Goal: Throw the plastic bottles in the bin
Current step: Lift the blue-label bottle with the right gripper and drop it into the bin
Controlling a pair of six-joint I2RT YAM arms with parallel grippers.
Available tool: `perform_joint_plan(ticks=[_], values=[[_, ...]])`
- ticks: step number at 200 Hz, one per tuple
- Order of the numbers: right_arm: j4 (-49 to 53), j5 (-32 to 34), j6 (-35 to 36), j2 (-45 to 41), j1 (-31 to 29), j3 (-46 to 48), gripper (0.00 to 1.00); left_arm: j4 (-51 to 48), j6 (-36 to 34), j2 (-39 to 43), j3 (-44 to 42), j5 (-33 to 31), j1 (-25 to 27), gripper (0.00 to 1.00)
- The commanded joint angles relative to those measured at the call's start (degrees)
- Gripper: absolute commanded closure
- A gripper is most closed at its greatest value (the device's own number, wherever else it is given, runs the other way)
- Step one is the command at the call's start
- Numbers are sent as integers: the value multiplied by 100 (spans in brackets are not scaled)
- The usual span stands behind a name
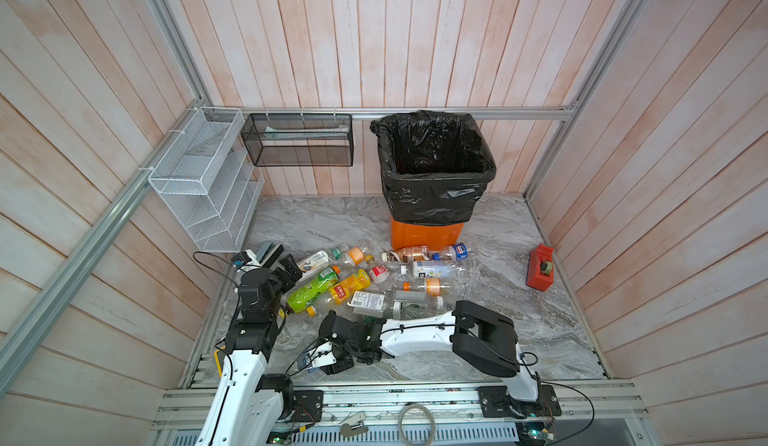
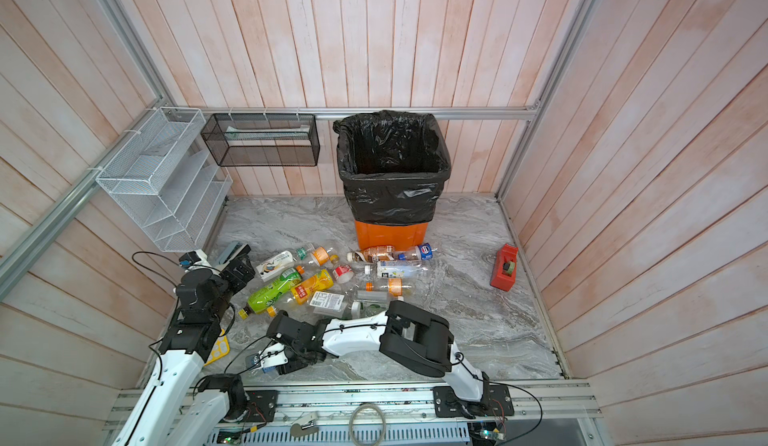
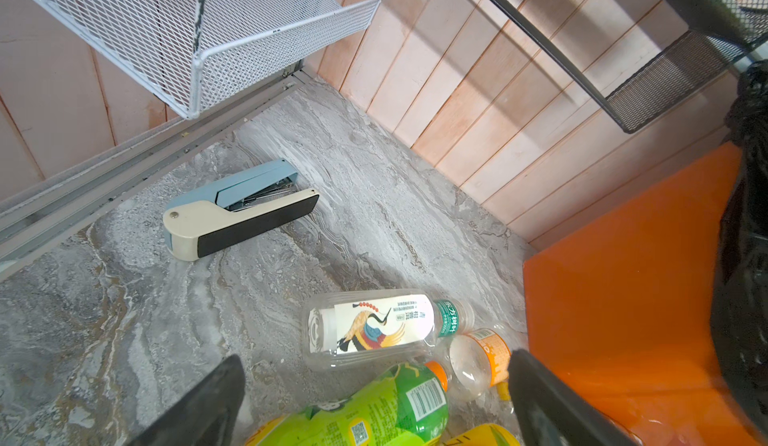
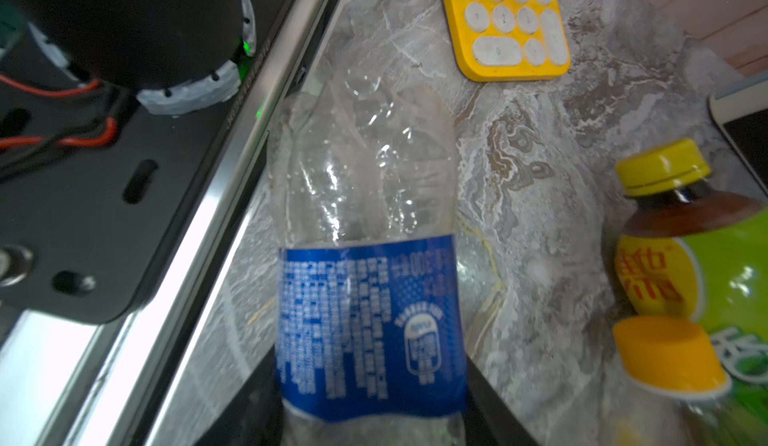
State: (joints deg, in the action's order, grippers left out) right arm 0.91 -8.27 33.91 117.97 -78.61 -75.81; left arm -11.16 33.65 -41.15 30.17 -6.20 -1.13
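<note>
Checking edges first. Found table (image 1: 498,319) boxed by plank walls on three sides, w/ metal rail (image 1: 374,398) along the front. Noted bin (image 1: 428,234) at back centre against the rear wall, black liner folded over its rim. Logged rack (image 1: 203,182) and basket (image 1: 299,141) hung at back-left, above the marble. Logged stapler (image 3: 237,211) near the left wall rail, tape dispenser (image 1: 540,267) close to the right wall, and calculator (image 4: 507,20) at front-left by the rail. Marked open marble between bottles (image 1: 436,269) and dispenser, also left of the bin behind the pile. Found bottles lying in a loose cluster in front of the bin, rearmost ones just beside its orange base.

R arm: seen folded low, elbow raised at front-right, forearm laid across the front toward the left, wrist down at the front edge. Found R gripper (image 4: 370,365) clamped narrow on crushed blue-label bottle (image 4: 370,323), fingers (image 4: 494,419) pressed to both sides of the label. Found that bottle lying alongside the front rail. Cannot tell if lifted off the marble.

L arm: seen rising from front-left base, wrist bent fwd. Found L gripper (image 3: 374,359) spread wide, holding nothing, over the left end of the cluster. Noted green bottle (image 3: 374,415) under it, w/ white-label bottle (image 3: 374,327) just beyond.
</note>
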Motion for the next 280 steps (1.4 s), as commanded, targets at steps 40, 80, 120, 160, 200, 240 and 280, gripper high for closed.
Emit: perform_joint_plan(ticks=[40, 80, 120, 160, 200, 240, 280], values=[[-1046, 614, -1176, -1867, -6, 1471, 57, -14, -262, 60, 432, 204, -28, 0], [-1412, 1619, -1599, -3226, -4, 2395, 58, 104, -339, 133, 438, 358, -28, 0], [-1818, 2645, -1818, -4924, 341, 3254, 58, 486, -474, 189, 280, 913, 11, 0], [-2548, 3733, -1415, -6317, 822, 3574, 59, 703, -701, 211, 180, 643, 629, 0], [-3556, 3853, -901, -6753, 1714, 3355, 58, 852, -992, -33, 187, 34, 1655, 0], [-3260, 2746, -1396, -5906, 3513, 1795, 56, 1113, -1255, -670, 248, -395, 2729, 0], [-459, 1116, -2994, -3315, 5271, -1729, 56, 1116, -1604, -1562, 665, -695, 3576, 0]])
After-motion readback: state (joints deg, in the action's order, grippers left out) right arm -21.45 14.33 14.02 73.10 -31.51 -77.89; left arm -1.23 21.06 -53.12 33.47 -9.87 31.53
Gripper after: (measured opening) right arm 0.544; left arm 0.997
